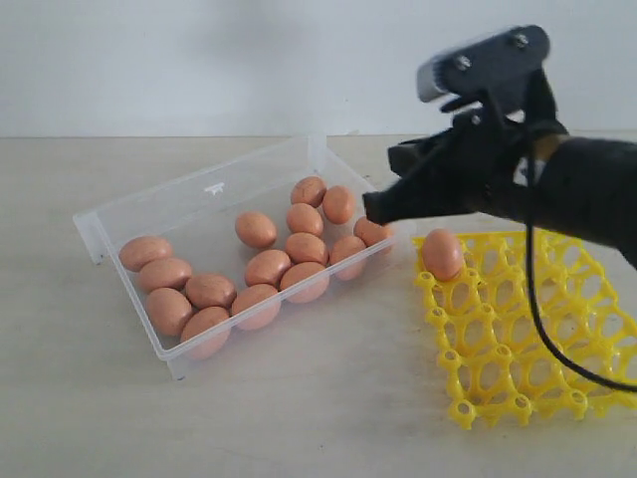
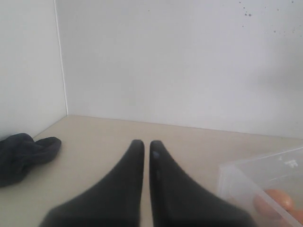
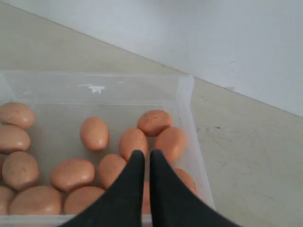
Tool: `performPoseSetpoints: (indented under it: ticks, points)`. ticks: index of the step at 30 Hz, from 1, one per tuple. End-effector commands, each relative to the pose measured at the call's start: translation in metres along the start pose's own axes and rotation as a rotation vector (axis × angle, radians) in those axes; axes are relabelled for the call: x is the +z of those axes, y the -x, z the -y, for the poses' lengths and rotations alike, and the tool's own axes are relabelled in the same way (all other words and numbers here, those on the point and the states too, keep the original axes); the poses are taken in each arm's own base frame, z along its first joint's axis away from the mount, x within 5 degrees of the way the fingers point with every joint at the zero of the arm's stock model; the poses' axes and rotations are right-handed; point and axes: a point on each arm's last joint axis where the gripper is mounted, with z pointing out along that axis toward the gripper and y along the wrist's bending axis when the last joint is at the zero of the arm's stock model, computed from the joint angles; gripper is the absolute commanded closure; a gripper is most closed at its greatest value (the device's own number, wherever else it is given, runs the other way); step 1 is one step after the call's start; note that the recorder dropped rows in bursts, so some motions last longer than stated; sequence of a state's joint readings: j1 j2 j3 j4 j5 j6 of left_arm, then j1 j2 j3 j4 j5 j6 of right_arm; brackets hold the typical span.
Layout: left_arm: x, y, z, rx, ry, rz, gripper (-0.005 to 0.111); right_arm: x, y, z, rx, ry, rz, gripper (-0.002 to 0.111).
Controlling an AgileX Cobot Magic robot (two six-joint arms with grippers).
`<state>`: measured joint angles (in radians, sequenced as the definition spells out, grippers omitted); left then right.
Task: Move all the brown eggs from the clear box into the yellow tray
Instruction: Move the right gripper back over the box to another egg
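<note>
Right tool (image 1: 374, 207) hung over the end of the clear box (image 1: 199, 185) that faced the yellow tray (image 1: 518, 344), jaws pressed together and nothing pinched between them. It was empty! In the right wrist view its two black fingers (image 3: 136, 165) ran side by side with only a sliver of gap. Their tips were poised above a cluster of brown eggs (image 1: 267, 267) at that end of the box. The tip did not touch the egg directly beneath it.

And the eggs? More than a dozen lay in the clear box. One bunch sat under and beside the right tool, and the others spread on from it to the far end, without a break. One egg (image 1: 442, 254) had made it across. It stood in the corner cup of the yellow tray, the corner nearest the box, just beside the right tool's tip and lower than it. The tray sat on the bench (image 1: 299, 418) just beside the box.

Over on the other side, the left tool (image 2: 143, 143) also had its fingers pressed together, holding nothing, above bare bench. A corner of the clear box with an egg inside showed near it. A dark cloth (image 2: 23, 153) lay on the bench by the wall.
</note>
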<state>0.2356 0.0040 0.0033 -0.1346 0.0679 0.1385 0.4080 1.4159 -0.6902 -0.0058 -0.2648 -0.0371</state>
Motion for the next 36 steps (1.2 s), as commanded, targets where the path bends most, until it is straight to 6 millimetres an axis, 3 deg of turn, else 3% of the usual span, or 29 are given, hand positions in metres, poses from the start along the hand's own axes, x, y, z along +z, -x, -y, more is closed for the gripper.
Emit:
performPoseSetpoints:
  ticks: [1, 5, 9, 12, 14, 16, 21, 36]
  points:
    - [0.0, 0.003, 0.0, 0.003, 0.002, 0.025, 0.103, 0.04, 0.042, -0.005, 0.041, 0.016, -0.18, 0.108]
    - [0.0, 0.003, 0.0, 0.003, 0.002, 0.025, 0.103, 0.092, 0.054, -0.006, -0.05, 0.043, -0.508, 0.108]
    - [0.0, 0.003, 0.0, 0.003, 0.002, 0.025, 0.103, 0.127, 0.065, -0.019, -0.147, 0.23, -0.582, 0.105]
    - [0.0, 0.003, 0.0, 0.003, 0.001, 0.022, 0.103, 0.143, 0.067, -0.035, -0.187, 0.374, -0.559, 0.085]
    - [0.0, 0.003, 0.0, 0.003, 0.001, 0.022, 0.103, 0.154, 0.064, -0.046, -0.232, 0.402, -0.534, 0.063]
    - [0.0, 0.003, 0.0, 0.003, 0.001, 0.022, 0.103, 0.164, 0.06, -0.056, -0.258, 0.391, -0.5, 0.05]
    - [0.0, 0.003, 0.0, 0.003, 0.001, 0.022, 0.103, 0.186, 0.038, -0.073, -0.324, 0.37, -0.479, 0.053]
    - [0.0, 0.003, 0.0, 0.003, 0.002, 0.024, 0.103, 0.226, -0.002, -0.07, -0.336, 0.281, -0.42, 0.053]
